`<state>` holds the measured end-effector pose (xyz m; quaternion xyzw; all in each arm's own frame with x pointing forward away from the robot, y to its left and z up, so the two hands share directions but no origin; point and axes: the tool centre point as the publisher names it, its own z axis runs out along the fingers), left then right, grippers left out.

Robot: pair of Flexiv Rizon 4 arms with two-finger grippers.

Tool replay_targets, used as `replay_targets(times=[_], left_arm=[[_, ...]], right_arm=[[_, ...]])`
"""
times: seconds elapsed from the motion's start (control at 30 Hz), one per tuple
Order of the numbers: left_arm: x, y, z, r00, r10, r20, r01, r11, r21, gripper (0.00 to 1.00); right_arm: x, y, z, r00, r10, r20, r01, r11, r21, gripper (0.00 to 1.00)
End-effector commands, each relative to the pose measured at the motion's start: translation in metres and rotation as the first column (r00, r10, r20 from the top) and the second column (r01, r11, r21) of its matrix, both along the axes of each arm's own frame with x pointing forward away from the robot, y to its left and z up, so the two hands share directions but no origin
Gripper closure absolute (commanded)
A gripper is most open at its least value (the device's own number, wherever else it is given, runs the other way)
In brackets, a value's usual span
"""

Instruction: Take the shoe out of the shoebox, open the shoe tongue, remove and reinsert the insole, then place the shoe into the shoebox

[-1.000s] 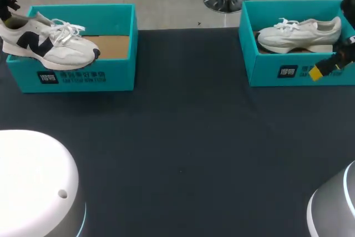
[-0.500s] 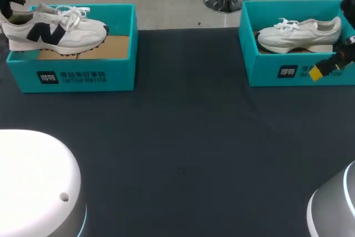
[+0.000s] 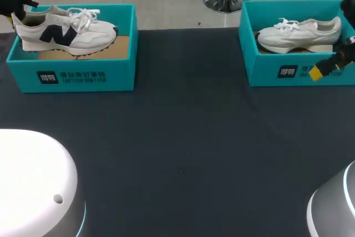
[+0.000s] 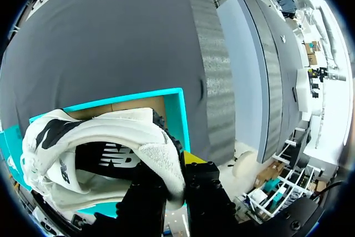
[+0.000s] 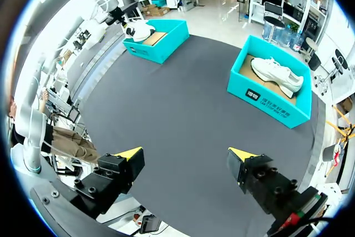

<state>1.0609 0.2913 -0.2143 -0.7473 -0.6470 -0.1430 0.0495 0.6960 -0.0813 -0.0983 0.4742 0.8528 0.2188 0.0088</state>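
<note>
Over the left shoebox [image 3: 72, 76], left fingers [image 4: 204, 186] pinch the shoe [image 3: 66, 31] at its heel; right fingers [image 5: 126, 157] gape wide.

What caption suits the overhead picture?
Left gripper holds a white shoe by the heel over a teal shoebox; second shoe rests in another.

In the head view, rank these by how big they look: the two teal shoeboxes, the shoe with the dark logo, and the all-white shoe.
Largest: left shoebox and right shoebox, alike, unranked; the right one runs off the edge.
Then: shoe with the dark logo.
Smallest: all-white shoe, partly behind its box wall.
</note>
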Motion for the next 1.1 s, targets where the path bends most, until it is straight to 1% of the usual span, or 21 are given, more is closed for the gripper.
replay_targets(times=[0.03,0.23,0.37,0.47,0.63,0.8,0.9,0.97,1.1], left_arm=[[0.002,0.0,-0.012,1.0,0.005,-0.009,-0.004,1.0,0.001,1.0],[0.001,0.001,-0.028,0.999,0.027,-0.024,-0.027,1.0,0.002,1.0],[0.0,0.002,-0.034,0.998,0.053,-0.035,-0.053,0.999,-0.01,1.0],[0.003,0.003,-0.033,0.997,0.064,-0.043,-0.065,0.998,-0.024,1.0],[0.007,0.002,-0.02,0.996,0.072,-0.043,-0.075,0.995,-0.073,1.0],[0.01,0.002,-0.016,0.996,0.086,-0.033,-0.088,0.993,-0.079,1.0],[0.013,0.002,-0.018,0.995,0.098,-0.026,-0.099,0.993,-0.068,1.0],[0.014,0.001,-0.021,0.995,0.096,-0.011,-0.096,0.994,-0.043,1.0],[0.018,-0.001,-0.033,0.995,0.103,-0.014,-0.103,0.995,-0.013,1.0]], right_arm=[[0.003,0.001,0.0,1.0,0.0,-0.006,0.0,1.0,-0.003,0.0],[0.003,0.001,0.0,1.0,0.0,-0.006,0.0,1.0,-0.003,0.0],[0.003,0.001,0.0,1.0,0.0,-0.006,0.0,1.0,-0.003,0.0],[0.003,0.001,0.0,1.0,0.0,-0.006,0.0,1.0,-0.003,0.0],[0.003,0.001,0.0,1.0,0.0,-0.006,0.0,1.0,-0.003,0.0],[0.003,0.001,0.0,1.0,0.0,-0.006,0.0,1.0,-0.003,0.0],[0.003,0.001,0.0,1.0,0.0,-0.006,0.0,1.0,-0.003,0.0],[0.003,0.001,0.0,1.0,0.0,-0.006,0.0,1.0,-0.003,0.0],[0.003,0.001,0.0,1.0,0.0,-0.006,0.0,1.0,-0.003,0.0]])
